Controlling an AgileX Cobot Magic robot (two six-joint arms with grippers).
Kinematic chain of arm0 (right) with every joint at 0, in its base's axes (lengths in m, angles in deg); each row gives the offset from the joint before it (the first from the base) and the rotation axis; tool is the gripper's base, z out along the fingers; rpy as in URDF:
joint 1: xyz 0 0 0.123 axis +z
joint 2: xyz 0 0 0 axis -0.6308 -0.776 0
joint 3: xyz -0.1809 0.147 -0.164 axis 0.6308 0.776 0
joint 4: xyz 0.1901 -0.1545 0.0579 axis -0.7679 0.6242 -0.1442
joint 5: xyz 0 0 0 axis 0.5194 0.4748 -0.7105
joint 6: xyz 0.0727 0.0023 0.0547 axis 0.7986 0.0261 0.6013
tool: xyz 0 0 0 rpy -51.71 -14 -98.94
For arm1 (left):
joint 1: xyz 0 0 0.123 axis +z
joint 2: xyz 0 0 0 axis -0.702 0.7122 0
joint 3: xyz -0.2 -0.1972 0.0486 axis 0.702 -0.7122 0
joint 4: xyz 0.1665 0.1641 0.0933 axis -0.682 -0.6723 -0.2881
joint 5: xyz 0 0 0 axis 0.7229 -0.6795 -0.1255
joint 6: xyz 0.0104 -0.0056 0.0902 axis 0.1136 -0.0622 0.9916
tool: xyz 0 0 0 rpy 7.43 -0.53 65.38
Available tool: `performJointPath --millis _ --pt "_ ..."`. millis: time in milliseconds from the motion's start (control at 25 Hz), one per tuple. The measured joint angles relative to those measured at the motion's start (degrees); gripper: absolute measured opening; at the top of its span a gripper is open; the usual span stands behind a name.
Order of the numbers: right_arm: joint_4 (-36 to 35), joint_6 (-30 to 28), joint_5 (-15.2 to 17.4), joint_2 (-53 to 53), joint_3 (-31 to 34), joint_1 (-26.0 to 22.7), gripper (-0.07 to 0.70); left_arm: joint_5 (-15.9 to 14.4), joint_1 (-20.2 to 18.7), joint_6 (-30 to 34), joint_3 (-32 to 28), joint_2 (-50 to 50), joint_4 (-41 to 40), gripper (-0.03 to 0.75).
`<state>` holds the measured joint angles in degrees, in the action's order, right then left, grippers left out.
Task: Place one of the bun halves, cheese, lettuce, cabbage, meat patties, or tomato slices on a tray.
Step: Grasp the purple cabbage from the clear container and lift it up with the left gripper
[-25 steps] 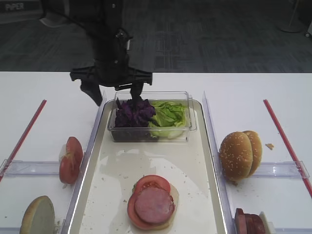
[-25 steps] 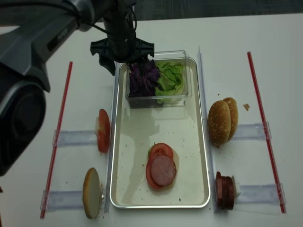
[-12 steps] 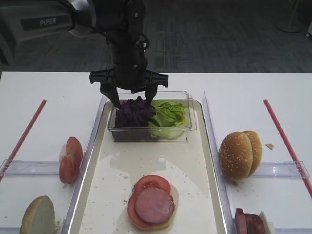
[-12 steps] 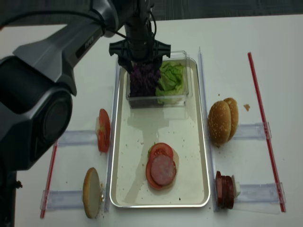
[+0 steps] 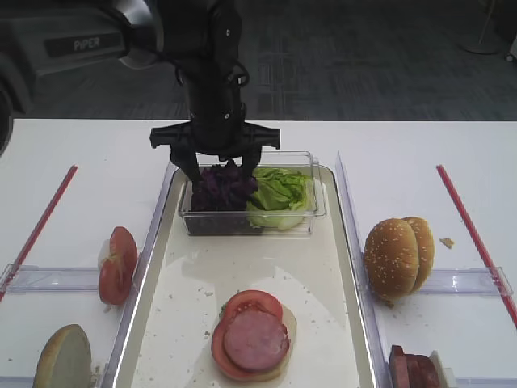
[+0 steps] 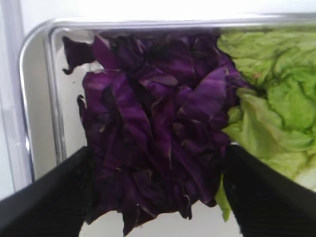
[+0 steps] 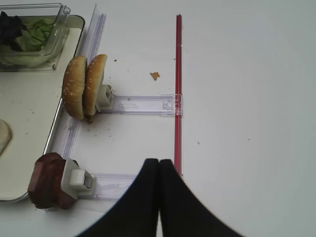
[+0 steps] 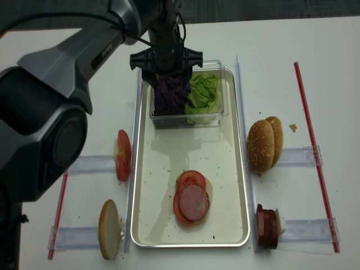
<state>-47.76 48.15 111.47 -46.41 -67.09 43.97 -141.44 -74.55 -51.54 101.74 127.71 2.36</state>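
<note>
Your left gripper stands spread, one finger each side of the cabbage heap, nothing pinched yet. That heap fills the left half of the clear tub at the tray's twelve o'clock, lettuce touching at three o'clock; close low, take purple only. Right gripper rests half open, well apart.

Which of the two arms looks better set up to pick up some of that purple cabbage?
The left. Its gripper hangs open right over the cabbage, one finger on each side of the heap. The right gripper is half open, off beside the tray near the buns.
</note>
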Motion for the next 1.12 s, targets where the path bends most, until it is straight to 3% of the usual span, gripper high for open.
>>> performJointPath --millis 1120 --pt "0.0 -0.1 0.0 0.0 0.0 0.0 0.364 0.0 0.1 -0.4 0.0 3.6 -1.1 0.378"
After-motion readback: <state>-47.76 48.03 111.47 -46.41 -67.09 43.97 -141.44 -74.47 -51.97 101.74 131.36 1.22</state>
